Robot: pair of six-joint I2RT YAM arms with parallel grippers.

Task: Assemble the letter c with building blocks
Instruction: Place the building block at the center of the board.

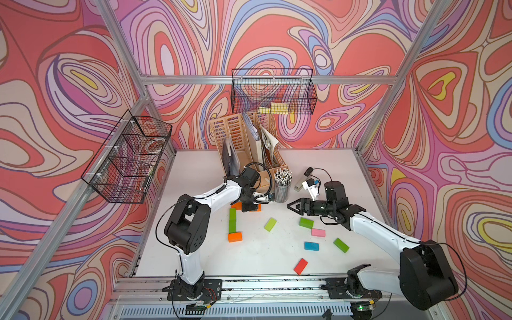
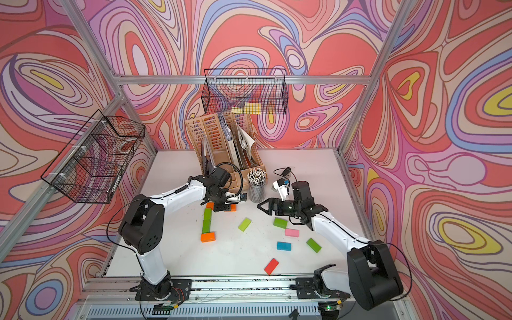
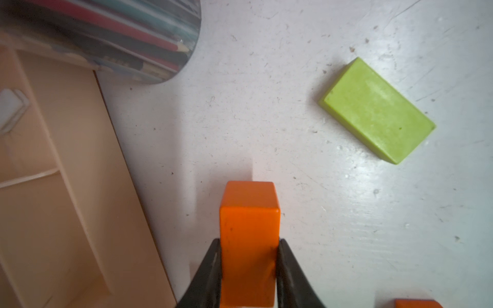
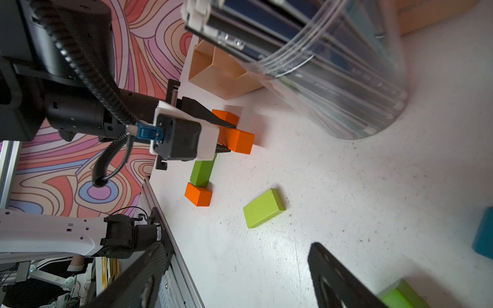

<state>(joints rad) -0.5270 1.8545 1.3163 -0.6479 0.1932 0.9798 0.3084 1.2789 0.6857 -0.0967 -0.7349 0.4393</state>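
Eleven building blocks (image 1: 306,222): three orange, five green, one pink, one blue, one red.
Left gripper (image 3: 250,241) pinches one orange block (image 3: 249,213); right gripper (image 1: 291,206) gapes empty.

Left arm (image 1: 221,195), right arm (image 1: 374,230): white link shells, black joint housings, looped black cables; black tapered gripper fingers (image 3: 210,274); blue wrist plug (image 4: 146,132).

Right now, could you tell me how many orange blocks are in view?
3 orange blocks: one in the left gripper; one beside it, at the green column's far end; one at the column's near end. The arm may hide more.
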